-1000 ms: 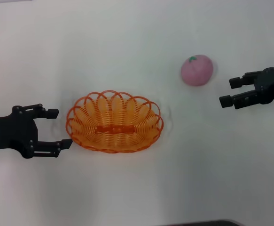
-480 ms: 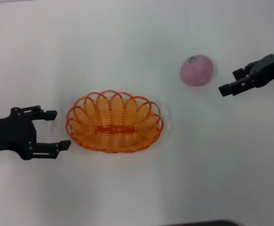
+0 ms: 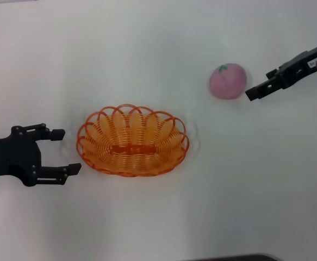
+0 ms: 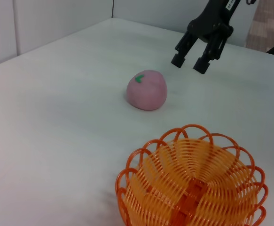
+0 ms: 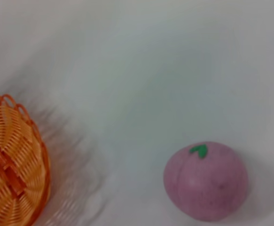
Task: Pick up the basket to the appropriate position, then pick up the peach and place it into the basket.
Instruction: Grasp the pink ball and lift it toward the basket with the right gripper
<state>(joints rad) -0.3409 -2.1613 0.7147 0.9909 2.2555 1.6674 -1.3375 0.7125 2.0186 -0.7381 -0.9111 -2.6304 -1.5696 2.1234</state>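
Resting place: the oval orange plastic wire basket (image 3: pixel 132 141) sits flat on the white table (image 3: pixel 147 49), its scalloped looped rim facing up and a solid orange bar lying across its floor.
Fruit: the round pink toy peach (image 3: pixel 228 80), matte with a small green leaf mark on top, rests on the table farther from the robot and to the right of the basket, well apart from it.
Left claw: the black left gripper (image 3: pixel 60 151) lies low just beside the basket's left end, its 2 fingers spread wide with nothing between them; the nearer fingertip (image 3: pixel 74 169) sits very close to the rim, but whether it touches cannot be told.
Right claw: the black right gripper (image 3: pixel 260 87) hangs just to the right of the peach, tilted with its tips toward the fruit; the left wrist view shows its 2 fingers (image 4: pixel 178 58) parted and empty, clear of the peach.
Right wrist view: peach (image 5: pixel 206 181) close by on bare table, basket edge (image 5: pixel 14 160) off to one side.
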